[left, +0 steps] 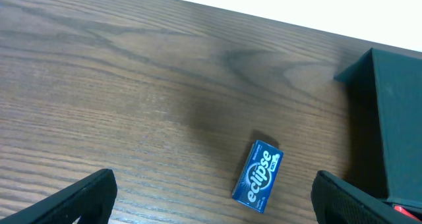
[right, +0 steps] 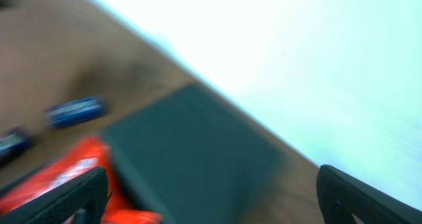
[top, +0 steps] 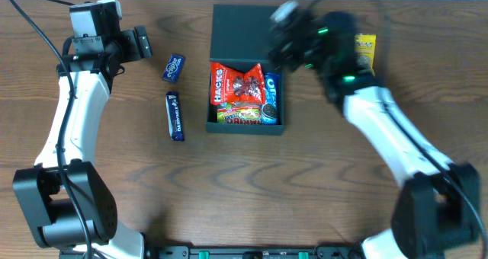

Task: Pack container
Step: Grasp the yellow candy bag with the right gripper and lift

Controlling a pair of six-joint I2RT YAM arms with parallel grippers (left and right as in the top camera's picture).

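Table (top: 229, 190): brown wood grain, fills the overhead frame.
Container (top: 238, 29): upper centre of the overhead view, flap lid open toward the top edge, tray below it.
Right gripper (top: 278, 34): blurred, over the lid's right side; fingers spread wide, holding nothing.
Left gripper (top: 139, 44): upper left, fingers wide apart and empty.
Red packets (top: 229, 84): in the tray, beside an Oreo pack (top: 270, 99).
Blue bar (top: 175, 116): left of the tray.
Eclipse packet (left: 258, 176): above the bar.
Yellow packet (top: 366, 49): upper right, partly hidden.

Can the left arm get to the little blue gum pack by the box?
Probably yes. The left gripper hangs open close to the gum pack, with only table between them and nothing on top of it.
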